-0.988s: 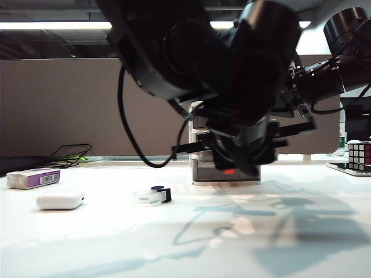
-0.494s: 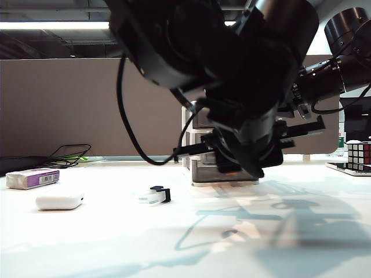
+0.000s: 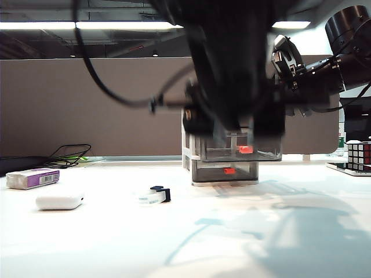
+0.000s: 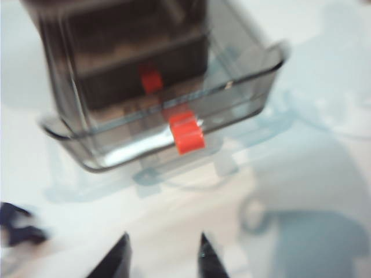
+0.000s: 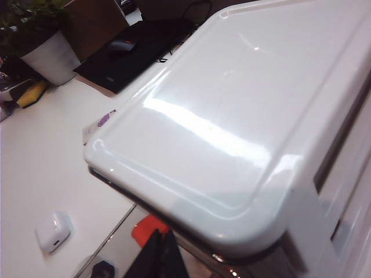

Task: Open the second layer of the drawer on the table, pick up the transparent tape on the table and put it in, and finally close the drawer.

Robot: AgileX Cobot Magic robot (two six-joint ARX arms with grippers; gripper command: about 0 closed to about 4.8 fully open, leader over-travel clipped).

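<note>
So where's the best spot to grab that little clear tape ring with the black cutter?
Probably across the small clear tape ring itself, coming straight down with the left pincer: the ring lies flat on the white table, black cutter at one end.

white rounded case (image 3: 59, 201) | purple-labelled box (image 3: 33, 178) | black cable (image 3: 71, 155) | Rubik's cube (image 3: 359, 155) | potted plant (image 5: 40, 40)

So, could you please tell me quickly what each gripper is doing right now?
Left gripper: open, empty, just off the pulled-out middle drawer.
Right gripper: at the organiser's top; closed, empty.
</note>
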